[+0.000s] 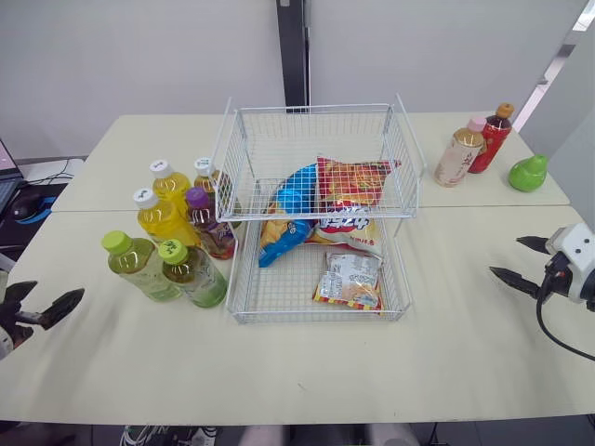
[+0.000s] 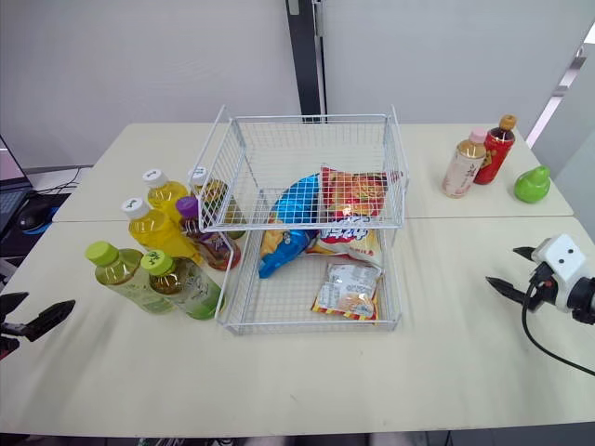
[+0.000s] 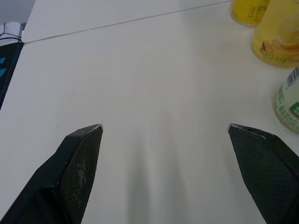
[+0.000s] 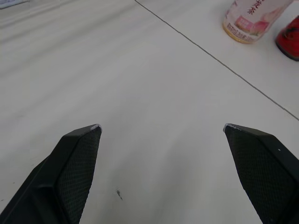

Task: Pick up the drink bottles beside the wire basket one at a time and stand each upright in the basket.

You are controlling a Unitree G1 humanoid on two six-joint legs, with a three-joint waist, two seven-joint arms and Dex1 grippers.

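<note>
Standing at 9 o'clock of wire basket (image 1: 316, 318): six full bottles (image 1: 164, 221), judged heavyish, slick, stiff; grip mid-body. L gripper (image 1: 42, 299), R gripper (image 1: 507, 257): fingers wide apart, empty, over tabletop (image 1: 372, 372).

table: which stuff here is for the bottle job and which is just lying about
Job: wire basket; bottles at its left; perhaps the pink-capped bottle and red bottle far right; left gripper, right gripper, both open.
Lying about: snack bags in the basket; green pear.
</note>
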